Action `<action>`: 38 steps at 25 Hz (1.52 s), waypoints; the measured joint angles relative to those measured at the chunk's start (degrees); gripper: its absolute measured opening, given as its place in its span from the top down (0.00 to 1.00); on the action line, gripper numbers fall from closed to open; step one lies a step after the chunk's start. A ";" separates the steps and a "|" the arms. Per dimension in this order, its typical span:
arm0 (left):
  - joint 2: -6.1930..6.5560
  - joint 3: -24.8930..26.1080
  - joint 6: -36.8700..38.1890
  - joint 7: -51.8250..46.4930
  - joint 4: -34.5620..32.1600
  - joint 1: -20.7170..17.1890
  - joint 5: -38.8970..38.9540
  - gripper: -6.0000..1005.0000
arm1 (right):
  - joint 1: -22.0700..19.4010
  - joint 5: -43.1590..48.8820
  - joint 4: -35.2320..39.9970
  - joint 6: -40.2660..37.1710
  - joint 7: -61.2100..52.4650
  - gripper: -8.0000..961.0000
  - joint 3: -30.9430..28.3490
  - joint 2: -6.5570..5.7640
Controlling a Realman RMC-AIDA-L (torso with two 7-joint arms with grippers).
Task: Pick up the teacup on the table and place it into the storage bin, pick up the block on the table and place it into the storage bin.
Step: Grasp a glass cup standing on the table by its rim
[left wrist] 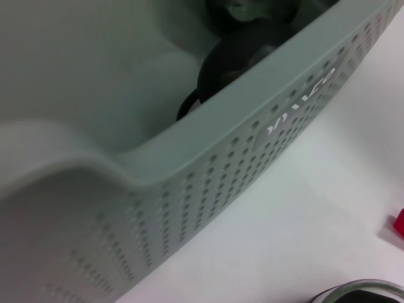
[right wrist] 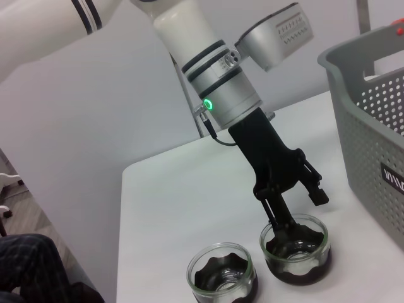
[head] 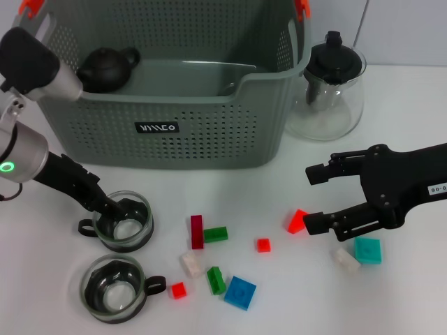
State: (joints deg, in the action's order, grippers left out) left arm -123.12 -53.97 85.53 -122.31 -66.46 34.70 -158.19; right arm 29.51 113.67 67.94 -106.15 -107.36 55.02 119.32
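Note:
Two glass teacups stand at the front left: one point(head: 126, 223) point(right wrist: 295, 247) nearer the storage bin point(head: 174, 105), the other point(head: 113, 287) point(right wrist: 222, 276) by the table's front edge. My left gripper point(head: 112, 209) point(right wrist: 297, 211) reaches down into the nearer cup, open, one finger inside the rim and one outside. The cup rests on the table. My right gripper point(head: 314, 197) is open well above the table at the right, its nearer fingertip beside a red block point(head: 297, 220) in the head view. Other blocks lie scattered: dark red point(head: 197, 232), green point(head: 215, 234), blue point(head: 239, 292), teal point(head: 367, 249).
A black teapot point(head: 106, 68) point(left wrist: 240, 53) lies inside the bin. A glass teapot with a black lid point(head: 328, 87) stands right of the bin. More small blocks lie about: red point(head: 263, 244), white point(head: 190, 264), white point(head: 345, 258). The bin wall point(left wrist: 208, 183) fills the left wrist view.

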 joint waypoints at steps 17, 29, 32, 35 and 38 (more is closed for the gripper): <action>-1.16 -4.21 -3.41 -1.91 2.30 -0.10 -1.02 0.15 | 0.09 1.54 -1.59 0.60 0.61 0.03 -0.17 -0.58; -1.04 -6.92 -5.19 -5.04 3.44 -0.19 -1.68 0.51 | -0.16 1.56 -1.58 0.61 0.70 0.03 -0.18 -0.66; -1.02 -6.93 -5.22 -5.13 3.40 -0.33 -1.69 0.64 | -0.17 1.56 -1.58 0.51 0.74 0.03 -0.18 -0.67; -1.10 -7.09 -5.57 -5.18 3.25 -0.55 -1.69 0.76 | -0.29 1.55 -1.58 0.47 0.75 0.03 -0.18 -0.67; -1.09 -7.01 -5.71 -5.20 2.95 -0.63 -1.67 0.86 | -0.42 1.55 -1.58 0.54 0.86 0.03 -0.18 -0.70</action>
State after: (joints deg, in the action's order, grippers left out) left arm -124.20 -60.98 79.82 -127.51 -63.51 34.07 -159.86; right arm 29.09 115.23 66.35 -105.61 -106.50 54.83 118.62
